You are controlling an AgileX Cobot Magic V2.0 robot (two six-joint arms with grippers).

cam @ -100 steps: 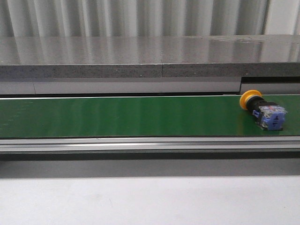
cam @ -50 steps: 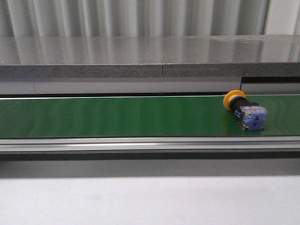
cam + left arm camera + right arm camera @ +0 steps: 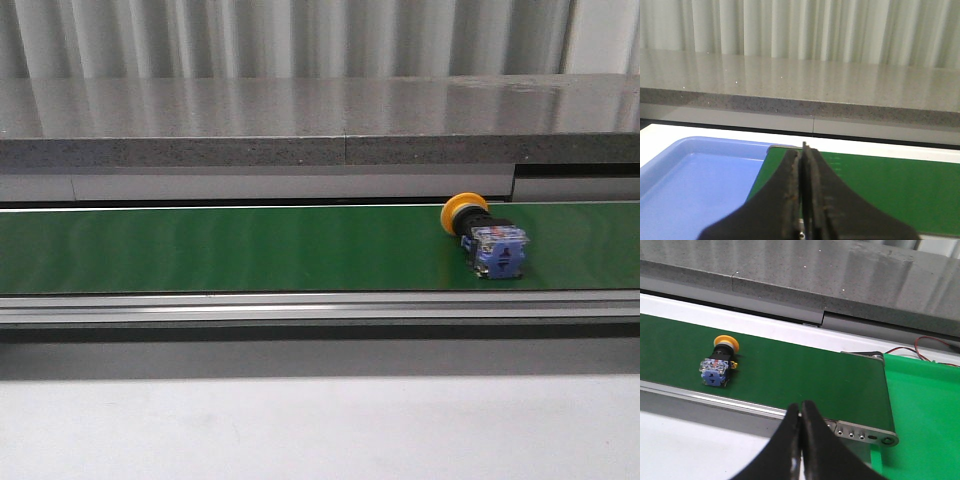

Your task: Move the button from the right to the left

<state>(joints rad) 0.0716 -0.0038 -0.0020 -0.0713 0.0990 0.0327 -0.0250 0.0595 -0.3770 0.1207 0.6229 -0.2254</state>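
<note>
Black, matte and tapering, the left gripper (image 3: 803, 197) has its two fingers pressed together with nothing between them; their inner faces look scuffed and gritty; just beyond the tips lies the near end of the green belt (image 3: 880, 187), and beside that end sits a pale blue tray (image 3: 695, 185), smooth, shallow, with rounded corners. The right gripper (image 3: 801, 440) is likewise clenched on nothing, its dark fingers meeting in a thin seam; it hangs over the belt's metal side rail (image 3: 740, 405), close to the roller end with its row of small holes.

The button (image 3: 720, 362) lies on its side on the belt, well apart from the right gripper and toward the robot's left of it; untouched by either gripper; its round yellow-orange cap points to the belt's far edge, its black collar sits in the middle, and its blue boxy block faces the near rail. In the front view the button (image 3: 484, 238) rests on the right part of the belt (image 3: 220, 248), a flat, faintly glossy green band running open to the left; a speckled grey stone ledge (image 3: 300, 135) borders the far side.
</note>
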